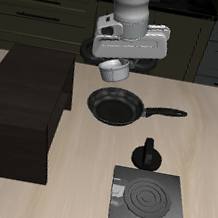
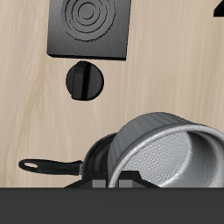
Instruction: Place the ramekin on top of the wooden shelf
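Note:
The ramekin is a small light-grey cup held tilted in my gripper, lifted above the table over the far rim of the frying pan. In the wrist view the ramekin fills the near field, its pale inside showing. The gripper is shut on it. The wooden shelf is a large very dark brown box beside the pan, its flat top bare. The gripper is apart from the shelf, off to its side and higher than its top.
A black frying pan lies under the gripper, its handle pointing away from the shelf; it also shows in the wrist view. A small black control knob stands beside a flat black stove burner plate near the front edge.

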